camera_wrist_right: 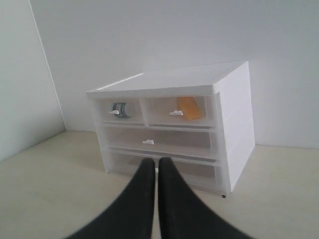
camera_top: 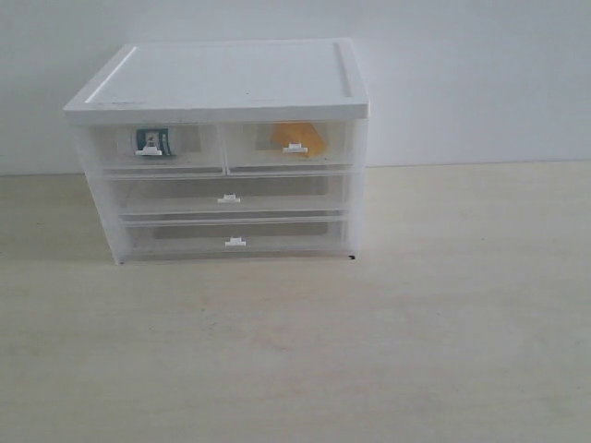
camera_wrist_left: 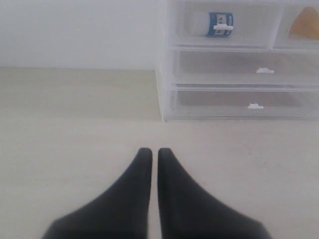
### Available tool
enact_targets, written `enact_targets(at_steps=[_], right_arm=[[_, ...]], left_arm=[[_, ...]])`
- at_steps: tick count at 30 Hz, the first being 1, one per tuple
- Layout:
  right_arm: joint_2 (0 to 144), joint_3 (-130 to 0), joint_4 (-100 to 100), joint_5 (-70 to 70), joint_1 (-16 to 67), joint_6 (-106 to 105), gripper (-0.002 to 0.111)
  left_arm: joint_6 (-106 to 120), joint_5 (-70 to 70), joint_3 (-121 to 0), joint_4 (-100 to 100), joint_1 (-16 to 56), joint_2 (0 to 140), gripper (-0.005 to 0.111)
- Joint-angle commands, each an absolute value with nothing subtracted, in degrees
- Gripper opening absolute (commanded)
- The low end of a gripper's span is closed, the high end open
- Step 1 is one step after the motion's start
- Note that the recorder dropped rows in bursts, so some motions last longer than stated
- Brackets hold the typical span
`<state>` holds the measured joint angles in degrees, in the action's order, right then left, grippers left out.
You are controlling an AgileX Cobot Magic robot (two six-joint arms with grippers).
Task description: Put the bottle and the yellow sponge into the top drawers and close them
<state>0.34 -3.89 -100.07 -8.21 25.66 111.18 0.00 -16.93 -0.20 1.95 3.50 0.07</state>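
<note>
The small stubby bottle (camera_top: 153, 140) with white cap and teal-blue label is seen lying in one of the two clear plastic top drawers (camera_top: 199, 152), the yellow-orange wedge-shaped sponge (camera_top: 300, 138) in its neighbour, both shut flush in the white-topped chest (camera_top: 231, 78). The chest is stood well ahead of the black left gripper (camera_wrist_left: 150, 152), whose fingers are pressed nearly together on nothing. The black right gripper (camera_wrist_right: 152, 162) is likewise closed and empty, the chest straight ahead of its tips.

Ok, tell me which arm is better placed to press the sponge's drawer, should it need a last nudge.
Right. The yellow sponge lies in the top drawer on the right arm's side, and the right gripper, fingers together, points at the chest front. Both top drawers already look shut.
</note>
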Motion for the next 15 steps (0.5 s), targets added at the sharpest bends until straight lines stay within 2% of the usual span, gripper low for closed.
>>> enact_targets(at_steps=[1, 8, 10, 11, 15], right_arm=[[0.0, -3.3, -99.9, -7.5, 25.6, 112.2, 0.000], [0.0, -3.3, -95.2, -3.4, 25.6, 106.7, 0.000], [0.0, -3.3, -77.8, -2.8, 25.6, 87.4, 0.000], [0.0, -3.3, -63.1, -2.8, 25.6, 72.1, 0.000], [0.0, -3.3, -47.0, -2.3, 25.7, 56.3, 0.000]], left_arm=[[-0.5, -17.0, 0.0, 1.8, 3.4, 0.0, 0.004], [-0.5, -17.0, 0.0, 1.8, 3.4, 0.0, 0.004], [-0.5, -17.0, 0.0, 1.8, 3.4, 0.0, 0.004], [-0.5, -17.0, 0.0, 1.8, 3.4, 0.0, 0.004], [-0.5, -17.0, 0.0, 1.8, 3.4, 0.0, 0.004]])
